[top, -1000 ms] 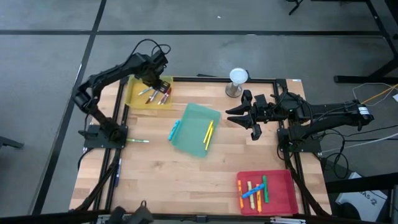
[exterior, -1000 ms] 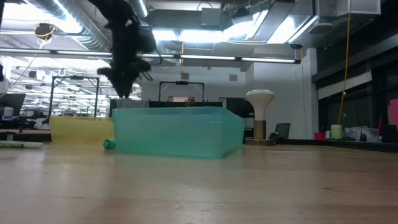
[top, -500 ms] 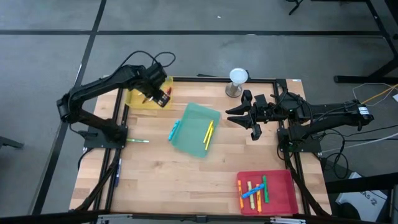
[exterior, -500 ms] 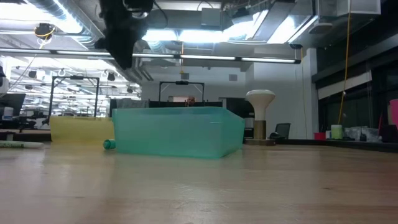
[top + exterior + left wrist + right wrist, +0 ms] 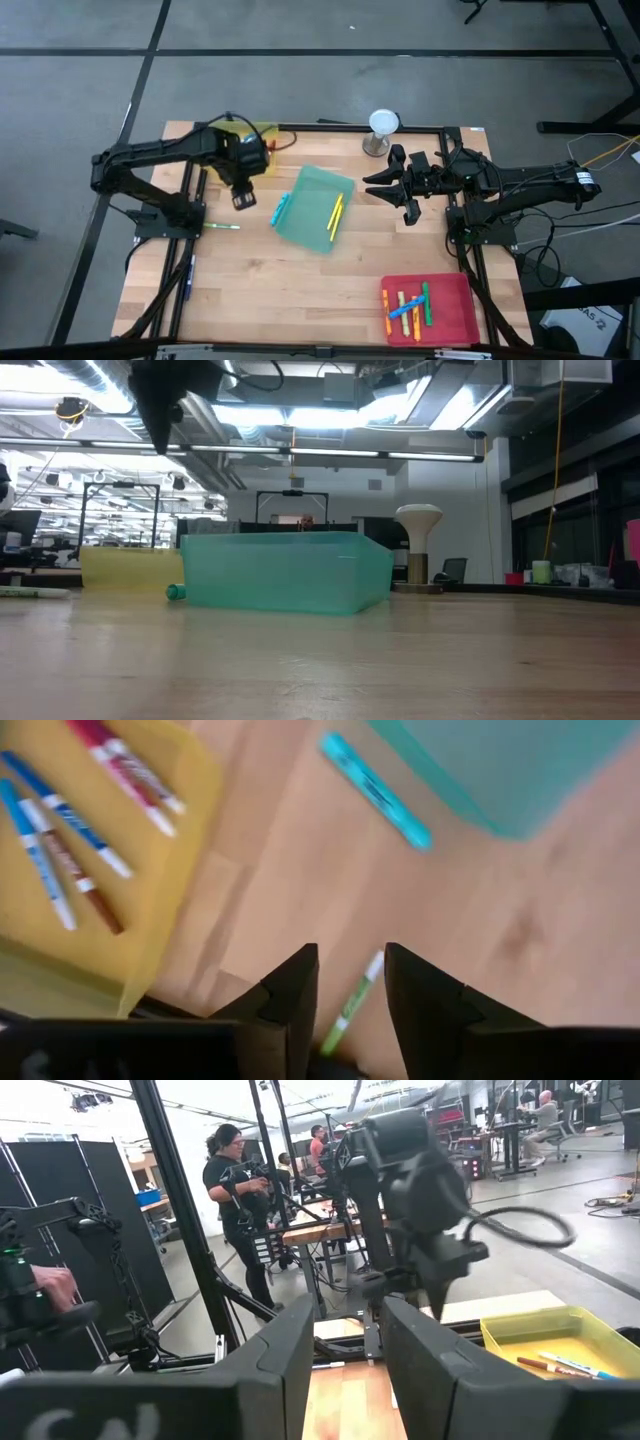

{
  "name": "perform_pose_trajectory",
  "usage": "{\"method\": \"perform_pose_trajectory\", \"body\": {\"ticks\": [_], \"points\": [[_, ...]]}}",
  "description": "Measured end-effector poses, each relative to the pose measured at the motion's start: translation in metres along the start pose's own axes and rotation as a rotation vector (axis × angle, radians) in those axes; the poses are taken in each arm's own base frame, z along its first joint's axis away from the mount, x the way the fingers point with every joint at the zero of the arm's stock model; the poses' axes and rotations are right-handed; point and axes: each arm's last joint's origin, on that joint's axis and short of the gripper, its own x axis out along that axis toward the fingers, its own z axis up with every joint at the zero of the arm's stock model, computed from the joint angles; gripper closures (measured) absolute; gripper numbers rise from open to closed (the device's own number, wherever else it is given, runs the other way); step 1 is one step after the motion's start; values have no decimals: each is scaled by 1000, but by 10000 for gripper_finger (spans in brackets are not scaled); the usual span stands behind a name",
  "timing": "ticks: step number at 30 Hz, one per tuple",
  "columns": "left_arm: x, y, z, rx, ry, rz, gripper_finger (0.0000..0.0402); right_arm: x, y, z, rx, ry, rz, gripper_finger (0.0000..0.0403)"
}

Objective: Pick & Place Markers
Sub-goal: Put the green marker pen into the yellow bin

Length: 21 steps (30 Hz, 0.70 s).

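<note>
Over bare wood between the yellow tray and the green tray, my left gripper points down, open and empty. Below it a green marker lies on the table. A teal marker lies against the green tray's left side, and two yellow markers lie inside that tray. Several blue and red markers lie in the yellow tray. My right gripper waits open, level, above the table's right side.
At the near right stands a red tray with several markers in it. A white lamp-like stand is at the far edge. A blue marker lies along the left frame rail. People stand in the room beyond the table.
My left gripper has swung away from above the yellow tray toward the table's near edge, rising a little and rolling about its own axis. It now hangs over bare wood near the green marker. Trays and markers have stayed in place.
</note>
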Motion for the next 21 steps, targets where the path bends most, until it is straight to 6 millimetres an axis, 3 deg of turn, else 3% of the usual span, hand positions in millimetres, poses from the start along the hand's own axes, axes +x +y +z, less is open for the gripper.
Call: {"method": "perform_pose_trajectory", "body": {"ticks": [7, 21], "points": [[9, -16, -10, 21, 63, -20, 254, 0, 0, 0, 27, 0, 0, 286], [65, -25, -43, -601, 149, 37, 222, 0, 0, 0, 22, 0, 0, 286]]}}
